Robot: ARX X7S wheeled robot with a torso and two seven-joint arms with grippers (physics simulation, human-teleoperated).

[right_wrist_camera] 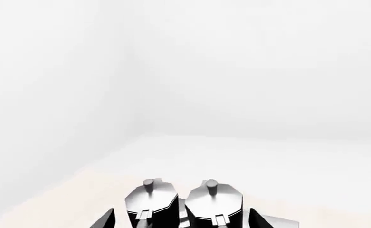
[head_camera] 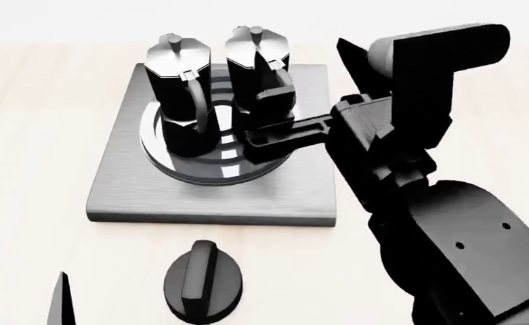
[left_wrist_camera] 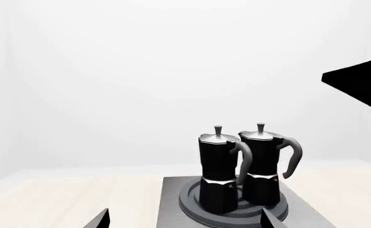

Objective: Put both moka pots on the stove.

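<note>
Both moka pots, glossy black with silvery lids, stand upright side by side on the round burner of the grey stove (head_camera: 120, 183). One pot (head_camera: 181, 88) is on the left and the other (head_camera: 250, 61) on the right. My right gripper (head_camera: 269, 122) reaches in from the right, open, its fingers level with the right pot's handle side and holding nothing. In the right wrist view both lids (right_wrist_camera: 150, 199) (right_wrist_camera: 214, 199) show between its spread fingertips. My left gripper (left_wrist_camera: 185, 221) is open and empty, back from the stove, facing the pots (left_wrist_camera: 218, 175) (left_wrist_camera: 261, 166).
A low round black knob (head_camera: 202, 281) lies on the pale wooden table in front of the stove. The bulky right arm (head_camera: 463, 223) covers the right side of the head view. One left finger (head_camera: 61, 301) shows at the bottom left.
</note>
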